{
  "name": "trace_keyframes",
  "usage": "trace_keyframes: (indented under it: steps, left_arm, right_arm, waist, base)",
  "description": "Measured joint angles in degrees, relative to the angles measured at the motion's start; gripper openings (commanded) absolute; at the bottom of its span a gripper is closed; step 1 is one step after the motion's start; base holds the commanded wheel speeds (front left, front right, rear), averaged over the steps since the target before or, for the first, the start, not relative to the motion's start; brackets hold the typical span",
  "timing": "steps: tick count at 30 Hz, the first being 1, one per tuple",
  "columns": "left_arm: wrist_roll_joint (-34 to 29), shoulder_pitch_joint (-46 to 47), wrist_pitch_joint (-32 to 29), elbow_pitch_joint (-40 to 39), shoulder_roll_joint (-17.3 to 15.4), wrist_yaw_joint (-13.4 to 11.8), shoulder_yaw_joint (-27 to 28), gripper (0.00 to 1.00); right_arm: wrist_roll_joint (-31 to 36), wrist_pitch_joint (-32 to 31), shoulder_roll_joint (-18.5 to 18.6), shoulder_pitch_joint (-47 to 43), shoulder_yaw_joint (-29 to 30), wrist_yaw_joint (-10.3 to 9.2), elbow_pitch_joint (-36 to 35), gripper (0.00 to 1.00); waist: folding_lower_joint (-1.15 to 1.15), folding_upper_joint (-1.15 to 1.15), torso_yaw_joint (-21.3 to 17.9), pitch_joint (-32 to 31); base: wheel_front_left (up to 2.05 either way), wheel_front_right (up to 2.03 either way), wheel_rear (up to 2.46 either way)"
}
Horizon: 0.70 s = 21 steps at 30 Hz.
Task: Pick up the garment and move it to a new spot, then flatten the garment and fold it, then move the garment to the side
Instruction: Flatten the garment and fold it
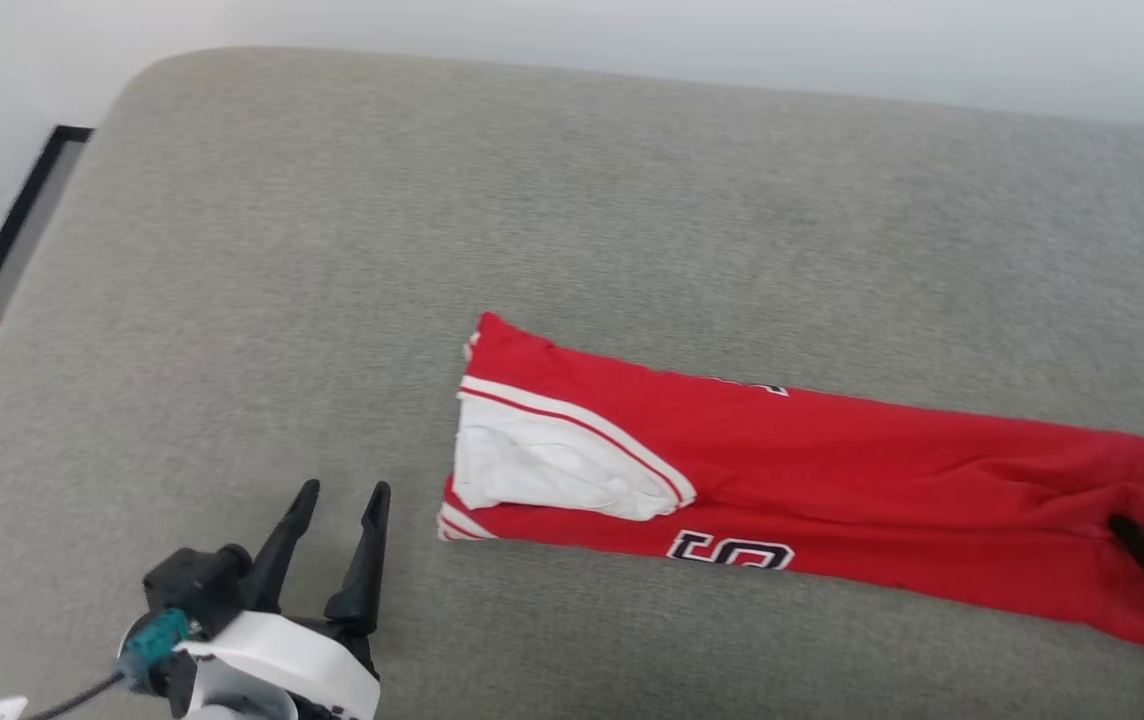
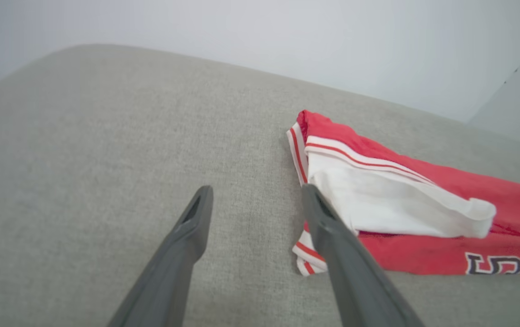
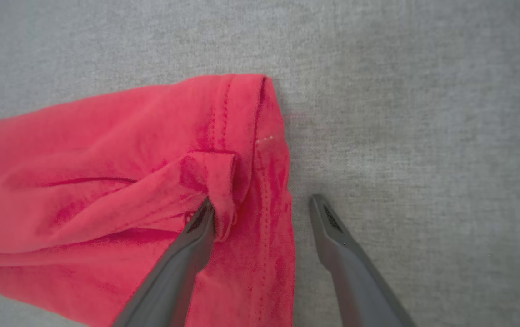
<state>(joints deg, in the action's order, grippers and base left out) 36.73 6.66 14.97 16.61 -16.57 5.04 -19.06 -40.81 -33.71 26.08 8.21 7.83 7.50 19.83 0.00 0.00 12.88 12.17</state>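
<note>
Grey cushion [image 1: 572, 200]: garment [image 1: 832, 470] is laid in a long folded strip toward 4 o'clock. Left gripper [image 1: 346, 490] is held open at 8 o'clock, clear of it; right gripper [image 3: 262, 202] is spread open at the hem.

Left gripper [image 1: 346, 487], two long dark fingers spread wide, pointing forward, low on the left, right gripper [image 3: 261, 200], same dark fingers, parted wide too, tips angled down
</note>
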Motion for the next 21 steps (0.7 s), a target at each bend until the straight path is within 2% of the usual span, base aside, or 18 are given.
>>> trace_keyframes:
  steps: [2, 4, 8, 9, 10, 11, 12, 13, 21]
  left_arm:
    - [-7.4, -0.8, 0.0, -0.2, 1.5, -0.1, 2.5, 1.00]
    - [-11.0, -2.3, 0.0, -1.2, 4.6, 0.1, 5.8, 1.00]
    - [-19.6, -4.1, 0.0, -2.8, 7.2, 0.9, 10.2, 1.00]
    - [-22.1, -4.5, 0.0, -3.0, 7.3, 1.0, 10.5, 1.00]
    - [-24.1, -4.8, 0.0, -3.1, 7.7, 1.0, 10.8, 1.00]
    - [-24.7, -4.9, 0.0, -3.2, 8.5, 1.2, 11.3, 1.00]
    - [-25.2, -5.0, 0.0, -3.3, 9.1, 1.5, 11.8, 1.00]
    - [-26.4, -5.1, 0.0, -3.2, 9.4, 1.5, 12.0, 1.00]
    - [-28.3, -5.6, 0.0, -3.8, 10.4, 2.1, 15.1, 1.00]
  right_arm:
    - [0.1, -0.3, 0.1, 0.0, 0.5, -0.01, 0.8, 1.00]
    - [0.4, -0.8, 0.2, 0.0, 0.7, -0.03, 1.3, 1.00]
    - [1.1, -1.3, 0.0, 0.0, 0.8, -0.20, 2.4, 1.00]
    - [1.3, -1.3, -0.2, 0.1, 0.8, -0.20, 2.6, 0.89]
    - [1.5, -1.6, -0.2, 0.3, 0.7, -0.20, 2.8, 0.45]
    - [1.5, -1.8, -0.2, 0.5, 0.6, -0.21, 2.9, 0.31]
    - [1.5, -1.8, -0.4, 0.6, 0.6, -0.21, 3.0, 0.31]
    - [1.4, -1.8, -0.5, 0.8, 0.7, -0.20, 3.2, 0.00]
    - [0.9, 0.8, -0.4, 2.2, 4.3, 0.24, 4.7, 0.00]
  waist:
    - [0.00, 0.00, 1.1, -0.3]
    - [0.00, 0.00, 2.1, -0.7]
    - [0.00, 0.00, 3.1, -1.4]
    - [0.00, 0.00, 3.2, -1.5]
    - [0.00, 0.00, 3.2, -1.5]
    - [0.00, 0.00, 3.2, -1.5]
    - [0.00, 0.00, 3.2, -1.5]
    - [0.00, 0.00, 3.1, -1.5]
    - [0.00, 0.00, 1.0, -1.1]
  base:
    - [0.00, 0.00, 0.00]
    - [0.00, 0.00, 0.00]
    - [0.00, 0.00, 0.00]
    - [0.00, 0.00, 0.00]
    - [0.00, 0.00, 0.00]
    - [0.00, 0.00, 0.00]
    - [0.00, 0.00, 0.00]
    - [0.00, 0.00, 0.00]
    - [0.00, 0.00, 0.00]
